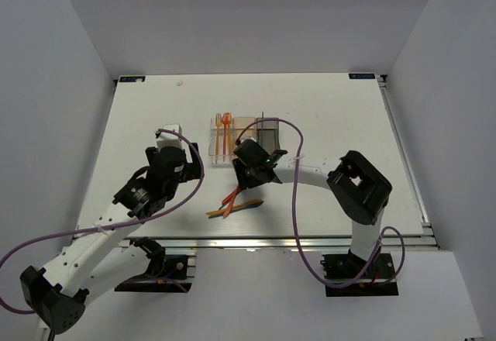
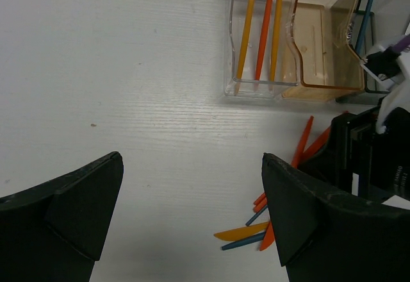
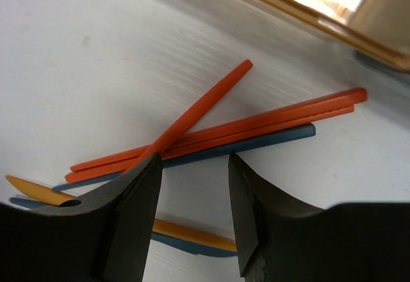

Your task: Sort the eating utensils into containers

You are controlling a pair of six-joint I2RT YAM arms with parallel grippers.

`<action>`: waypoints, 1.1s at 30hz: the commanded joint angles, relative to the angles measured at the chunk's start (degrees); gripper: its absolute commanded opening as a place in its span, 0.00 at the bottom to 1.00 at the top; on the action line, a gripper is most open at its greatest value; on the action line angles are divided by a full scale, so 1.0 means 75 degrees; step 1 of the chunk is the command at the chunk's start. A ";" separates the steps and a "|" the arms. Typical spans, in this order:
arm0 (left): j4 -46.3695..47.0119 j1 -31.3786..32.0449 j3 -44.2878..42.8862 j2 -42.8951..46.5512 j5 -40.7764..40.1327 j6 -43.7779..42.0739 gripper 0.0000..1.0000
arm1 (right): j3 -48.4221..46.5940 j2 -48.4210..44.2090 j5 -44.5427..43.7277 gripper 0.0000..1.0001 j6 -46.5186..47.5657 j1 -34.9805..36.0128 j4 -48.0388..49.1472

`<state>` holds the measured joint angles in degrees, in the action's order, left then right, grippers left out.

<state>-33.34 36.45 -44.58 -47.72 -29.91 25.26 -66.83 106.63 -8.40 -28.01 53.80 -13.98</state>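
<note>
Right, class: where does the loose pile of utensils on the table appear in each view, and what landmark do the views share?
Top external: pile just below centre.
Left wrist: pile bottom right.
Right wrist: pile mid-frame, just past the right pincer.
Shared landmark: the tan bin.

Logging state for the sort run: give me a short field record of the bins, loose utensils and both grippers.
clear bin: three forks inside, two orange, one red-orange
tan bin: no utensil visible inside
dark grey bin: one blue utensil inside
loose pile: orange and blue utensils crossed on the table, near side of the bins
right gripper: open, straddling the pile, nothing held
left gripper: open wide, above the table left of the pile, nothing held
</note>
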 commanded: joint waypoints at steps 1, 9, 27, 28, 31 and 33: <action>0.0168 -0.0020 0.0026 0.0117 0.0133 -0.0098 0.98 | -0.0756 0.0290 -0.0156 0.52 0.0113 0.0221 -0.0233; 0.0192 -0.0020 0.0049 0.0176 0.0203 -0.0121 0.98 | -0.1203 0.0549 -0.0286 0.51 0.0008 0.0537 -0.0492; -0.0370 -0.0020 -0.0103 0.1299 -0.1646 0.0592 0.98 | -0.1892 0.0770 -0.0683 0.40 -0.0484 0.0784 -0.0749; -0.0405 -0.0020 -0.0103 0.1452 -0.1962 0.0640 0.98 | -0.2034 0.0991 -0.0765 0.39 -0.0542 0.0807 -0.0842; -0.0359 -0.0020 0.0013 0.2026 -0.2082 0.0687 0.98 | -0.2620 0.1415 -0.1152 0.39 -0.0625 0.0889 -0.1393; -0.0289 -0.0020 0.0037 0.2215 -0.2036 0.0664 0.98 | -0.2854 0.1648 -0.1316 0.39 -0.0671 0.0936 -0.1557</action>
<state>-35.16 36.45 -44.60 -32.62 -42.17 29.15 -84.75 117.23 -14.28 -31.55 60.14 -21.39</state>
